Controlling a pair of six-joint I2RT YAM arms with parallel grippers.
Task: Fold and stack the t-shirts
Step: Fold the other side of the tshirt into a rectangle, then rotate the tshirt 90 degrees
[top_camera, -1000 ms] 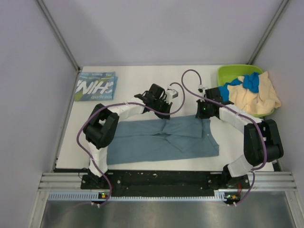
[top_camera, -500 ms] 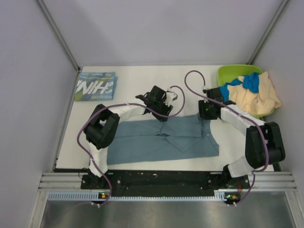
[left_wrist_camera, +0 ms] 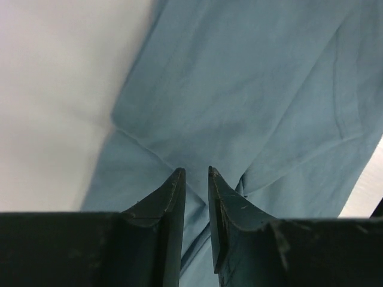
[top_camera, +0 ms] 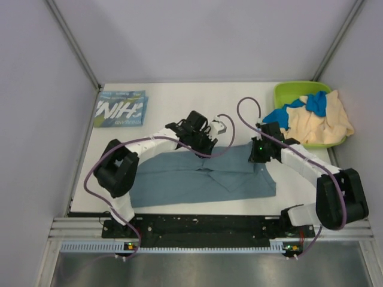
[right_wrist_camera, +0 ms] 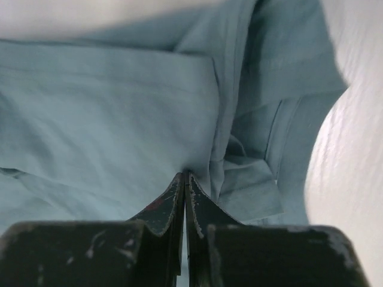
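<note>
The right jaws are pressed together above the slate shirt point(top_camera: 179, 182) near its far right corner. The left jaws stand a sliver apart over the far hem at mid-width; whether cloth is nipped there I cannot tell. The shirt lies spread across the near bench point(top_camera: 179, 101), so two holds on its far edge suit folding it nearward. The teal shirt point(top_camera: 119, 109), folded at far left, likely starts the stack.
</note>
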